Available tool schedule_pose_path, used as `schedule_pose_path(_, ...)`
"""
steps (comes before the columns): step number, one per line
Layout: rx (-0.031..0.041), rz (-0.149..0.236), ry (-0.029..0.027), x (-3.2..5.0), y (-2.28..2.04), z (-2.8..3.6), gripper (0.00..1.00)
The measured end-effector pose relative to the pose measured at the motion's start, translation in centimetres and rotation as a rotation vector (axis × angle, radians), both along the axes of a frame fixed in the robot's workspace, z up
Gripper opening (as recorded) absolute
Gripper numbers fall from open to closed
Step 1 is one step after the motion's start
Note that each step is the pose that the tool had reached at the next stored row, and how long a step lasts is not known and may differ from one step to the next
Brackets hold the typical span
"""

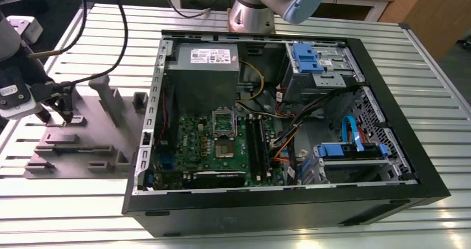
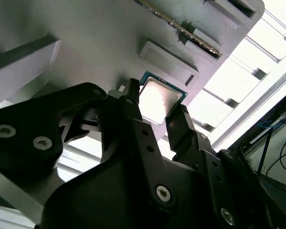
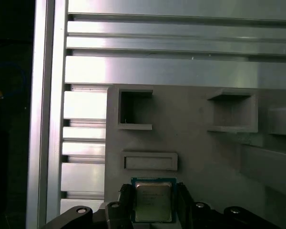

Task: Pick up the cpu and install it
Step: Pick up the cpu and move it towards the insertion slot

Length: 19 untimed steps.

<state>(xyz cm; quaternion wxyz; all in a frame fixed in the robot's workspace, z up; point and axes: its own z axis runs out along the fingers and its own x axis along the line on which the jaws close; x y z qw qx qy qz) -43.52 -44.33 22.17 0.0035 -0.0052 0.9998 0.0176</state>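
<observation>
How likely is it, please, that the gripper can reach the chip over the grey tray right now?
Yes: the gripper already holds the chip, with nothing lying between them.

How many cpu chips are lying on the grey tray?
0. The cpu is held in the gripper over the grey tray, next to a low raised block. The gripper hides part of the tray.

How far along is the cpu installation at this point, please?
Early. Nothing installed yet: the cpu is at the grey tray, away from the computer case. In hand: the gripper holds the cpu. Left: moving it to the green motherboard and seating it.
</observation>
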Motion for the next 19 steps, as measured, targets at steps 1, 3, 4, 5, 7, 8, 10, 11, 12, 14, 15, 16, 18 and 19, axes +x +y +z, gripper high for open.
schedule_pose_path(1, 0.0, 0.0, 0.0, 0.0, 0.0, 0.28, 0.47)
schedule_pose_path(3, 0.0, 0.0, 0.0, 0.0, 0.0, 0.8, 0.47)
schedule_pose_path(4, 0.0001, 0.0, -0.0001, 0.0, 0.0, 1.06, 0.47)
schedule_pose_path(5, 0.0, 0.0, -0.0001, 0.0, 0.0, 1.31, 0.47)
schedule_pose_path(7, 0.0, 0.0, 0.0, 0.0, 0.0, 1.82, 0.47)
schedule_pose_path(8, 0.0, 0.0, 0.0, 0.0, 0.0, 2.1, 0.47)
schedule_pose_path(10, 0.0, 0.0, 0.0, 0.0, 0.0, 2.59, 0.47)
schedule_pose_path(11, 0.0, 0.0, 0.0001, 0.0, 0.0, 2.81, 0.47)
schedule_pose_path(12, 0.0, 0.0, 0.0001, 0.0, 0.0, 2.97, 0.47)
schedule_pose_path(14, 0.0001, 0.0, -0.0002, 0.0, 0.0, 3.03, 0.47)
schedule_pose_path(15, 0.0002, 0.0, -0.0003, 0.0, 0.0, 3.03, 0.47)
schedule_pose_path(16, 0.0001, 0.0, -0.0002, 0.0, 0.0, 3.04, 0.47)
schedule_pose_path(18, 0.0, 0.0, 0.0, 0.0, 0.0, 3.22, 0.47)
schedule_pose_path(19, 0.0, 0.0, 0.0, 0.0, 0.0, 3.22, 0.47)
